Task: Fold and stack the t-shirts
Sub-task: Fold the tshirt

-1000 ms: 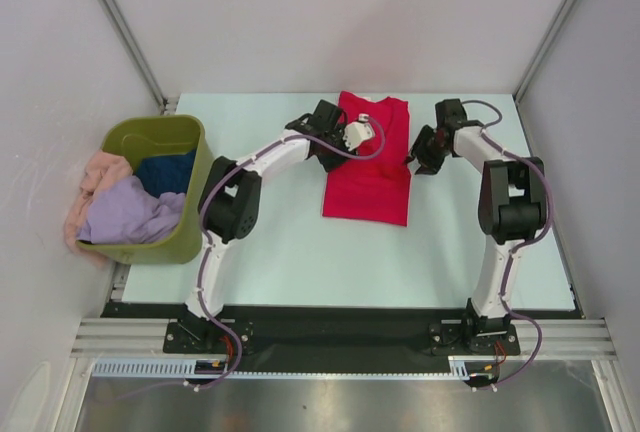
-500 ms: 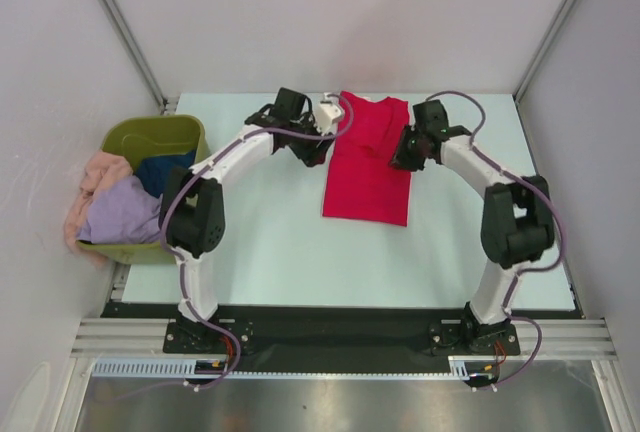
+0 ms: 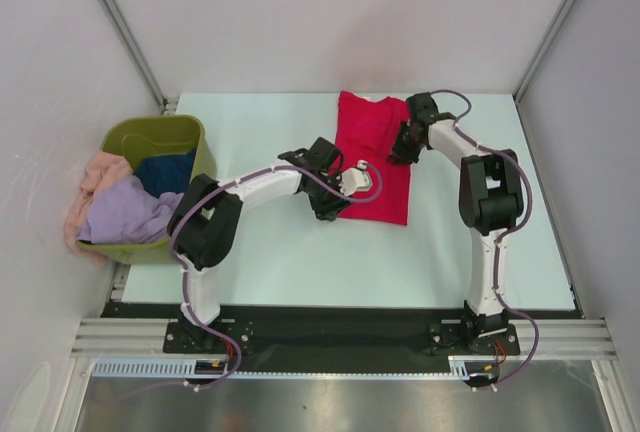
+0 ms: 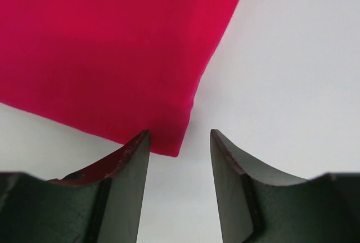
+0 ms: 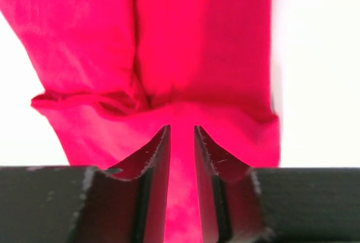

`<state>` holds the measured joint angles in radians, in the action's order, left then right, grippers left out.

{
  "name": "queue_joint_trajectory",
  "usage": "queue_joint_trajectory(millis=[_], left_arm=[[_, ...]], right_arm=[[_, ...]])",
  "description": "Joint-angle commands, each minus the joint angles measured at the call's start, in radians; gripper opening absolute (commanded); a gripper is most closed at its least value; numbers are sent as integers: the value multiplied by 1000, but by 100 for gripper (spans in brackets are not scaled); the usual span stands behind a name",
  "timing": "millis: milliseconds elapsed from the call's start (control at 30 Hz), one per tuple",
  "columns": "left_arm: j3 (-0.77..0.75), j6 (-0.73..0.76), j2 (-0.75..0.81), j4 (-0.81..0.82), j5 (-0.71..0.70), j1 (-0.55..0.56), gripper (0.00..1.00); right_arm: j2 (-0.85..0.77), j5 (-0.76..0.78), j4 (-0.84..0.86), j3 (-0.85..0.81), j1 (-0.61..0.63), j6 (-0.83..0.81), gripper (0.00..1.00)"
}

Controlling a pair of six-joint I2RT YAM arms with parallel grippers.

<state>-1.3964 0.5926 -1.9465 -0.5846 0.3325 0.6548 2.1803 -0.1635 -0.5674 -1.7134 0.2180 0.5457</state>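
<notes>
My left hand (image 4: 180, 189) is spread, its fingers either side of the red t-shirt's (image 4: 101, 46) 7 o'clock corner. My right hand (image 5: 181, 142), fingers almost together, sits over bunched cloth at the shirt's 2 o'clock edge; I can't tell whether it pinches. Both arms reach inward across the worktop (image 3: 270, 242), where the shirt lies.

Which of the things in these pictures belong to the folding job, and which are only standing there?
Belong to the job:
red t-shirt, lying on the table
lavender t-shirt, dark blue t-shirt, in the tub
peach-pink t-shirt, hanging over the tub's side

Only standing there:
olive-green tub
table
</notes>
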Motion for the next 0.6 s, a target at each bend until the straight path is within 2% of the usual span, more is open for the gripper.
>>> queue_joint_trajectory(millis=[0, 133, 267, 433, 567], left_arm=[[10, 49, 20, 46, -88, 26, 52], [13, 93, 21, 16, -136, 52, 52], [39, 130, 17, -3, -150, 63, 51], [94, 138, 21, 66, -173, 68, 49], [111, 133, 17, 91, -173, 78, 48]], right_arm=[[-146, 41, -72, 32, 3, -29, 29], [-350, 25, -57, 256, 1, -32, 39], [-471, 22, -31, 466, 38, 9, 47], [-524, 32, 20, 621, 55, 57, 50], [-518, 53, 49, 676, 64, 77, 49]])
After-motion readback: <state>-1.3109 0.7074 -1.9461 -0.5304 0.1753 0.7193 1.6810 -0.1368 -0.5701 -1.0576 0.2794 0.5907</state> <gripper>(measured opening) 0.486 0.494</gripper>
